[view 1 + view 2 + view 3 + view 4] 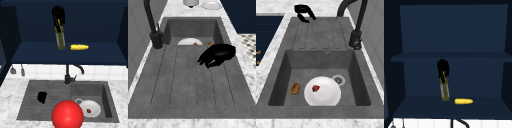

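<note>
Right hand point(58, 13) gripping a bottle point(60, 37) by its neck.
Fingers clenched, bottle hanging tilted over the shelf point(105, 53); left hand point(42, 97) hovering, loosely curled, empty.

A dark blue wall cabinet point(454, 32) with open shelves hangs above a white tiled wall point(50, 71). Below it, a grey sink point(30, 100) with a ribbed draining board sits in a pale marble table point(7, 100), and a black faucet point(68, 75) stands behind the basin.
</note>
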Robot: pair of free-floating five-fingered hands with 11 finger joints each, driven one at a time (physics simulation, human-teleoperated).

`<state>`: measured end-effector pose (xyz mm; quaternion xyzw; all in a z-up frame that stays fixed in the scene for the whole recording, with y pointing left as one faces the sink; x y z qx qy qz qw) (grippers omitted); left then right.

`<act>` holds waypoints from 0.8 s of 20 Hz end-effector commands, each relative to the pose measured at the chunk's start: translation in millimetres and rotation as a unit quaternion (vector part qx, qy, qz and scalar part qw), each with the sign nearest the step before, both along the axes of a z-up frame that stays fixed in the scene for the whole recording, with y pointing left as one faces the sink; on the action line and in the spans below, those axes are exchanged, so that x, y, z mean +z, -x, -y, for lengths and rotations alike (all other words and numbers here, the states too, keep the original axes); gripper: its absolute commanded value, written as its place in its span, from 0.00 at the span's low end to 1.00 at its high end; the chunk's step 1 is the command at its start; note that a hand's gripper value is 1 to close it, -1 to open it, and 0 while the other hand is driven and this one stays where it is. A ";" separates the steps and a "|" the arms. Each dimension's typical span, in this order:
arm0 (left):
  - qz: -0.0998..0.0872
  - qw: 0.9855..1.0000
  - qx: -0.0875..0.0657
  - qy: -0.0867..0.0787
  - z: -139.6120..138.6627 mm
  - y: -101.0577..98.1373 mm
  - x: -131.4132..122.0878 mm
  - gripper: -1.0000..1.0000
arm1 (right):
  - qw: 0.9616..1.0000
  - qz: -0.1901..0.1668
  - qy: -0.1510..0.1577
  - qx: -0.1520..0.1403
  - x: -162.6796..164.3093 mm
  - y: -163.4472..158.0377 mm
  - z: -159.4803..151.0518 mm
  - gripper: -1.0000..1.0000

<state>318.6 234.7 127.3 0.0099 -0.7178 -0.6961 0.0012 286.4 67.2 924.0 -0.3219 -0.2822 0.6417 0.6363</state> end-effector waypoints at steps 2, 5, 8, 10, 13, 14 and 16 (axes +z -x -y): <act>0.000 1.000 0.000 0.000 0.0 0.0 0.0 0.50 | 1.000 -0.004 0.001 -0.014 -36.4 -39.6 -12.7 1.00; 0.000 1.000 0.000 0.000 0.0 0.0 0.0 0.50 | 1.000 -0.018 -0.014 -0.022 -61.5 -65.1 -18.2 1.00; 0.000 1.000 0.000 0.000 0.0 0.0 0.0 0.50 | 1.000 -0.013 -0.017 -0.020 -86.9 -88.0 -24.5 1.00; 0.000 1.000 0.000 0.000 0.0 0.0 0.0 0.50 | 1.000 -0.002 -0.015 -0.016 -104.0 -105.2 -25.9 1.00; 0.000 1.000 0.000 0.000 0.0 0.0 0.0 0.50 | 1.000 0.015 -0.009 -0.015 -113.1 -126.7 -24.9 1.00; 0.000 1.000 0.000 0.000 0.0 0.0 0.0 0.50 | 1.000 0.024 -0.010 -0.017 -114.9 -131.1 -25.6 1.00; 0.000 1.000 0.000 0.000 0.0 0.0 0.0 0.50 | 0.999 0.048 -0.008 -0.018 -120.8 -126.1 -24.7 1.00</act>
